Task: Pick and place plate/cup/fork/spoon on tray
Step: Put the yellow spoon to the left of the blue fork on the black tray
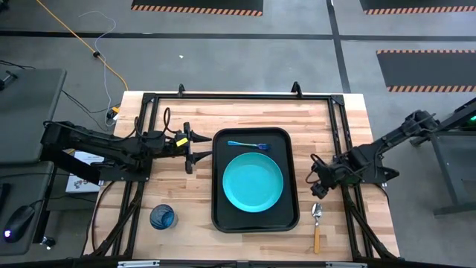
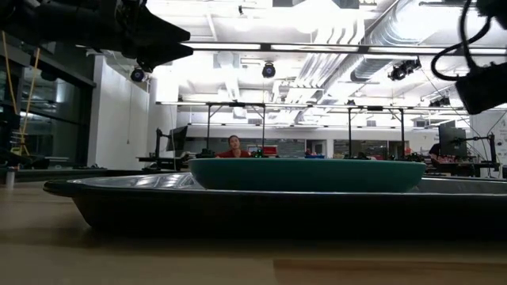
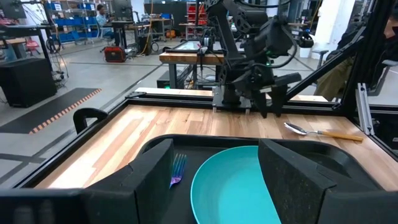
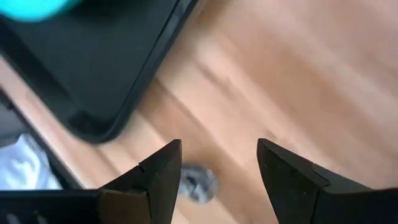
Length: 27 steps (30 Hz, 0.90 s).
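Right claw (image 1: 320, 187) hangs open just above the spoon (image 1: 316, 225).
The spoon lies on the bench (image 1: 178, 193) beside the tray (image 1: 220, 220), which holds plate (image 1: 253, 182) and fork (image 1: 248, 144). Thin, stiff and likely slippery, it suits a handle grip. Left claw (image 1: 190, 149) waits open; cup (image 1: 161, 217) remains outside.
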Each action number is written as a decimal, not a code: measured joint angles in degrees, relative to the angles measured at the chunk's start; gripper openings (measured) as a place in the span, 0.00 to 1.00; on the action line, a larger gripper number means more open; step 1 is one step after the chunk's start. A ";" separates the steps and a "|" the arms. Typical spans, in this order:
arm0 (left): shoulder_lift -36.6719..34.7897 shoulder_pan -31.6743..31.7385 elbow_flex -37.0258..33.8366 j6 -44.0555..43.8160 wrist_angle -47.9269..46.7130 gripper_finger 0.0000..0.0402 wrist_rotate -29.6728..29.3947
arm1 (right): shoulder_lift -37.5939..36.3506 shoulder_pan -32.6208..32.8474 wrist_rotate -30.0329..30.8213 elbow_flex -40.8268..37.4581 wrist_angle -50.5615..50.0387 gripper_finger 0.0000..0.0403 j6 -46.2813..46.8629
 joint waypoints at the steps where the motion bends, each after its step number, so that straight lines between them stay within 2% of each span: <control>1: 0.00 0.00 0.00 0.04 0.00 0.56 0.00 | 0.00 1.43 -0.09 0.00 0.13 0.50 1.67; 5: 0.00 0.00 0.00 0.06 0.00 0.56 0.00 | 0.00 7.84 1.62 0.00 0.09 0.50 8.82; 12: 0.02 -0.02 0.00 -0.01 -0.22 0.56 0.00 | 1.67 15.89 9.07 -0.10 1.52 0.50 17.22; 18: 0.02 -0.02 0.00 -0.03 -0.81 0.56 0.00 | 8.73 18.27 7.78 -0.44 7.14 0.50 18.54; 27: 0.02 -0.02 0.00 0.00 -0.80 0.56 0.00 | 17.69 18.57 5.29 -0.46 13.49 0.50 17.98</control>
